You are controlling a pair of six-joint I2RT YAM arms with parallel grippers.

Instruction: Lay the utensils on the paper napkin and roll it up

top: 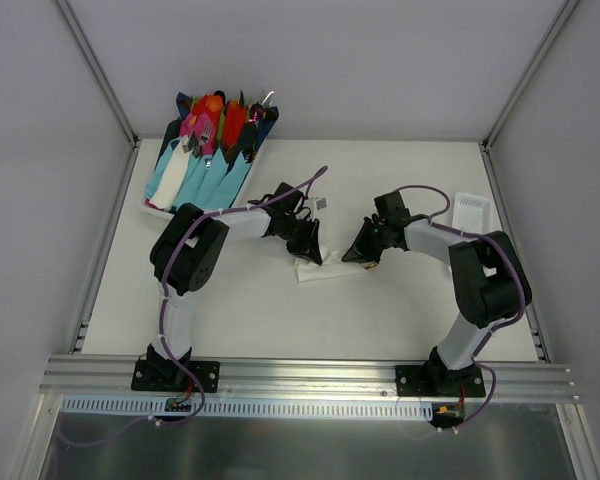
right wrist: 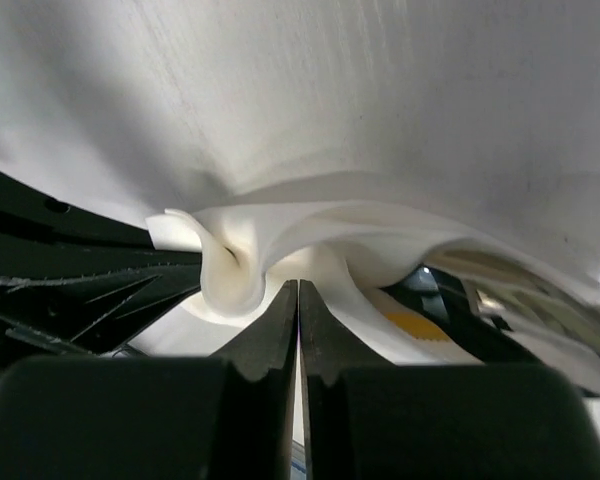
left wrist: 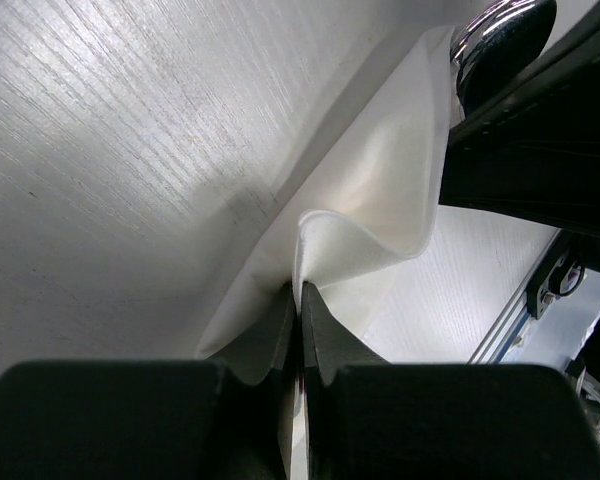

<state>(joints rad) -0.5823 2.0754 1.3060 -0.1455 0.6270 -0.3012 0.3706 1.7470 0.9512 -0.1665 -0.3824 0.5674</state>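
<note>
**Soft white napkin bunched between two closed grippers**

The paper napkin (top: 314, 269) lies mid-table as a small crumpled white bundle, thin and matte, between the two arms. The table (top: 240, 310) under it is pale, with a fine streaked grain in the wrist views.

The left gripper (left wrist: 300, 300) has its dark, wedge-shaped fingers pressed together on a fold of the napkin; the sheet rises from the tips in a smooth, rounded wave. At the napkin's far end a glossy, silvery, rounded spoon (left wrist: 502, 30) head pokes out.

The right gripper (right wrist: 298, 300) is closed too, tips meeting right at the napkin's curled, layered folds. Whether any paper is caught between them I cannot tell. Just beside its fingers a patch of the yellow utensil (right wrist: 412, 325) shows under the paper.

At the table's far left, a tray (top: 158, 208) holds pink, red and orange cutlery in light-blue wraps. A small white slotted tray (top: 472, 212) sits at the far right.
</note>
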